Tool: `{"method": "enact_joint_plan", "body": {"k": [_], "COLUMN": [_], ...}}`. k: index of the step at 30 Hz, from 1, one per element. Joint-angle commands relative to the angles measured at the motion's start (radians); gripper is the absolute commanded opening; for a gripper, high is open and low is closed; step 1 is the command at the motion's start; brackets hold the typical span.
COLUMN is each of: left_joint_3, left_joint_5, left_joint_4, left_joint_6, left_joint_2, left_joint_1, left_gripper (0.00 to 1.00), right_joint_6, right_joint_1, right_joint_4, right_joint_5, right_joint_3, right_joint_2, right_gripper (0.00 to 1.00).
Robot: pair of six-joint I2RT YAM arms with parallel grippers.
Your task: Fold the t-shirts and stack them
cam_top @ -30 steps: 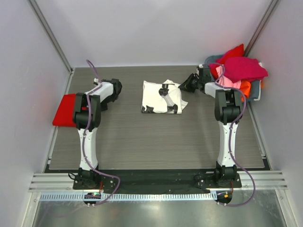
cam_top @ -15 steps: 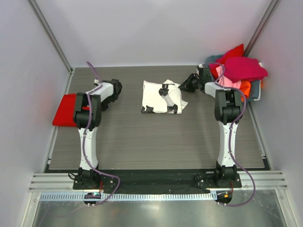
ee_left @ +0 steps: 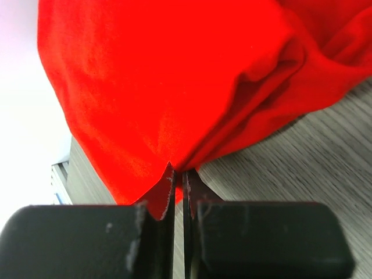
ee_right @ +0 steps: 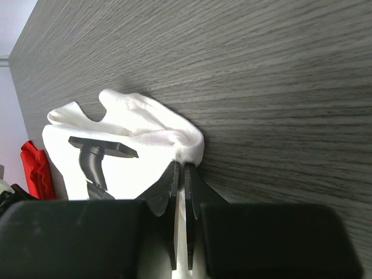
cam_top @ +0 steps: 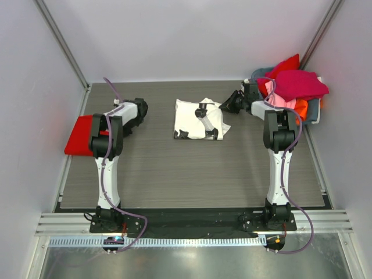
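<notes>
A plain red t-shirt (cam_top: 78,136) lies folded flat at the table's left edge. My left gripper (ee_left: 179,170) is shut on its near edge, and the red t-shirt (ee_left: 163,87) is drawn to a point between the tips. In the top view that gripper is hidden under the arm. In the middle lies a folded white t-shirt (cam_top: 195,119) with black marks. My right gripper (ee_right: 181,164) is shut on a bunched fold of the white t-shirt (ee_right: 145,119) at its right edge. Magenta (cam_top: 299,83), pink (cam_top: 278,100) and orange (cam_top: 301,106) t-shirts are heaped at the back right.
The heap sits on grey-blue cloth (cam_top: 314,110) in the back right corner, with a red cloth (cam_top: 286,64) on top. Pale walls close in the table on three sides. The red t-shirt reaches the table's left edge (cam_top: 68,168).
My left gripper has gone from open to shut on the red t-shirt's edge, and its arm shifted slightly. The right arm and the white t-shirt have not moved.
</notes>
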Motion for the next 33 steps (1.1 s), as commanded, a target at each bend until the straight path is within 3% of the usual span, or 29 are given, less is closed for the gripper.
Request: {"method": "enact_joint_plan", "body": {"k": [1,9,23,26,29,30,31,33], "left_joint_3": [-0.011,0.006,0.245,0.253,0.228,0.216,0.193,0.175], "left_joint_5": [0.027,0.14,0.357,0.406,0.458,0.472,0.482,0.522], "left_joint_4": [0.032,0.044,0.017,0.049,0.09,0.122,0.139,0.19], "left_joint_6": [-0.02,-0.037,-0.175,-0.174,-0.16,-0.149,-0.148,-0.14], "left_joint_2": [-0.012,-0.043,-0.018,-0.055,-0.136,-0.165,-0.19,-0.259], "left_joint_1": [0.008,-0.056,-0.205,-0.22,-0.233,-0.239,-0.24,-0.24], "left_gripper": [0.0,0.0,0.02,0.12,0.39,0.56,0.62,0.73], "right_joint_6": [-0.038,-0.039,-0.042,-0.044,-0.044,-0.045,-0.045,-0.053], "right_joint_1": [0.001,-0.007,-0.016,-0.017,-0.021,-0.019,-0.021,-0.021], "right_joint_4": [-0.083,-0.083,-0.083,-0.084,-0.086,-0.087,-0.086,-0.086], "right_joint_5": [0.018,0.02,0.012,0.012,0.015,0.017,0.021,0.026], "right_joint_3": [0.012,0.007,-0.004,-0.004,-0.004,-0.007,-0.01,-0.02], "right_joint_2": [0.033,0.028,0.016,0.016,0.012,0.012,0.005,-0.005], "right_gripper": [0.09,0.09,0.09,0.09,0.11,0.16,0.37,0.55]}}
